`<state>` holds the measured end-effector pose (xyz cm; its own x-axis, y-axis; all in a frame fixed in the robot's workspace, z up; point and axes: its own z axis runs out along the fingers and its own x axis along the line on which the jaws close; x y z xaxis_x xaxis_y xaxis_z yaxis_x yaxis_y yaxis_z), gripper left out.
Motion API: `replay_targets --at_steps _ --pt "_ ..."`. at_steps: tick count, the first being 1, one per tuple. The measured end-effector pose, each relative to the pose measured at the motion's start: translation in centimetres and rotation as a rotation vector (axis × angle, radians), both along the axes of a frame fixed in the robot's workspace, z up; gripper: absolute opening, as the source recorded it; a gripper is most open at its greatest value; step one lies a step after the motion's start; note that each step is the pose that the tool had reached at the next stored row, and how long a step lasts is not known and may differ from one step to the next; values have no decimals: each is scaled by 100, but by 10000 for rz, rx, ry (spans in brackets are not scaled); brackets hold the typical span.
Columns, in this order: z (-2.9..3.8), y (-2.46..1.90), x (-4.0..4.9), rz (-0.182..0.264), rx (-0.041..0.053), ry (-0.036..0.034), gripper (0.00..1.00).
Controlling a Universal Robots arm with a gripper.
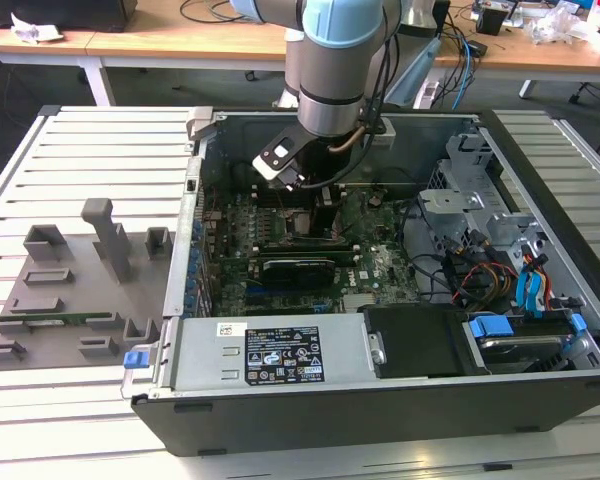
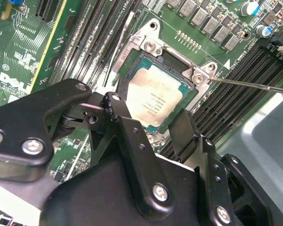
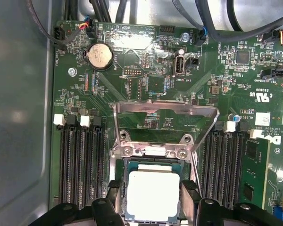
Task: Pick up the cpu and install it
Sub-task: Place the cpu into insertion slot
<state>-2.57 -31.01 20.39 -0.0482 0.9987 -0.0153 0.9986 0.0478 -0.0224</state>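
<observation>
The cpu (image 2: 153, 96) (image 3: 152, 197), a small square chip with a silvery top plate, lies flat within the socket frame (image 2: 150, 46) on the green motherboard. My gripper (image 2: 151, 115) (image 3: 152, 188) stands straight over it, part open, one black finger (image 2: 117, 107) off one edge of the chip and the other finger (image 2: 184, 126) off the opposite edge. The socket's metal load plate (image 3: 165, 113) is swung up and open, and its thin lever (image 2: 250, 84) sticks out sideways. In the exterior view the gripper (image 1: 315, 200) reaches down into the open computer case (image 1: 380, 400).
Rows of black memory slots (image 3: 78, 160) run on both sides of the socket. A long black expansion card (image 1: 300, 268) sits just in front of the gripper. The power supply (image 1: 270, 350), drive cage (image 1: 480, 200) and cables (image 1: 480, 280) crowd the case. A grey fixture tray (image 1: 70, 290) lies at the exterior view's left.
</observation>
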Motion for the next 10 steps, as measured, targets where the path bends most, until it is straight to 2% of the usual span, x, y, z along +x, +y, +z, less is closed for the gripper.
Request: replay_targets --at_steps 5,10 --pt "-35 -8 0 0 2 0 62" --pt "-36 -9 0 1 4 0 62"
